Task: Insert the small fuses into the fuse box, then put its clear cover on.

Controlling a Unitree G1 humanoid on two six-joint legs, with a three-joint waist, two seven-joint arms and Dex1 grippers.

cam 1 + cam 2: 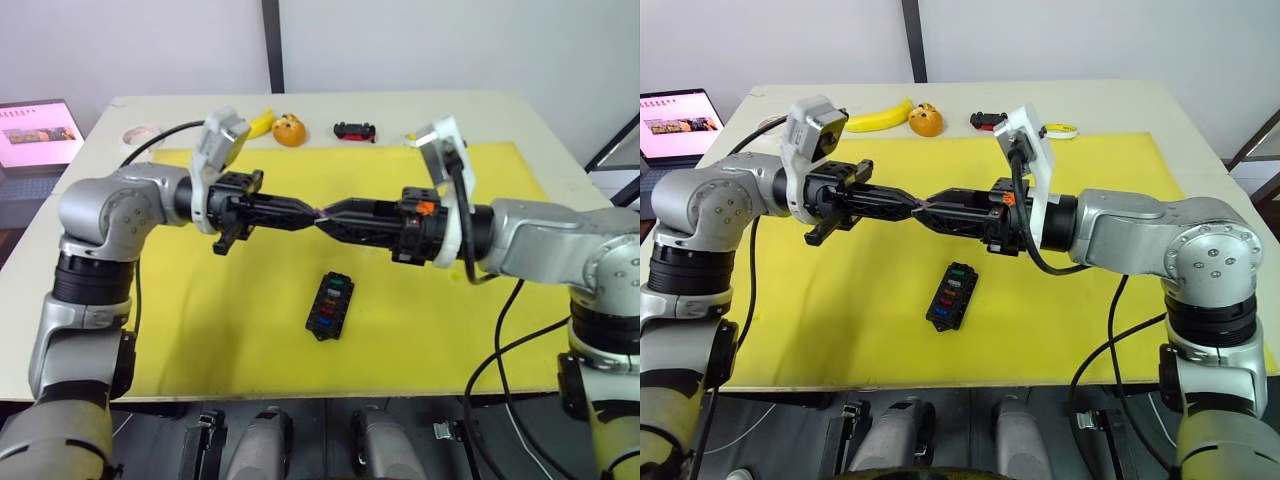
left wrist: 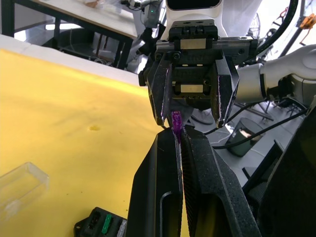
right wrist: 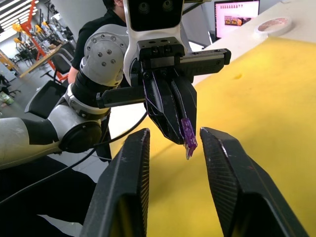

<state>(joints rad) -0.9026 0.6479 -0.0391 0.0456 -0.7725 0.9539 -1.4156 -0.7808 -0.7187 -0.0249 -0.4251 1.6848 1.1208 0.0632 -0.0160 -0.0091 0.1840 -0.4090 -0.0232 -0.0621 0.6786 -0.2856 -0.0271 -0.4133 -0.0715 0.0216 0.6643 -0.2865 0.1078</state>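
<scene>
We see a translucent purple plastic fuse [image 3: 188,138] and a matt black plastic fuse box [image 1: 330,305]. The yellow mat [image 1: 200,310] looks smooth and matt. The clear cover [image 2: 19,190] is glossy plastic.

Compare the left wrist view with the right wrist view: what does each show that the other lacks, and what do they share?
Left wrist view alone: the clear cover lying on the yellow mat, and a corner of the fuse box with a green fuse in it.

Right wrist view alone: a laptop screen, a roll of tape at the table's edge, and a person in black behind the robot.

Both: the purple fuse pinched in the left hand, with the right hand open around it.
</scene>
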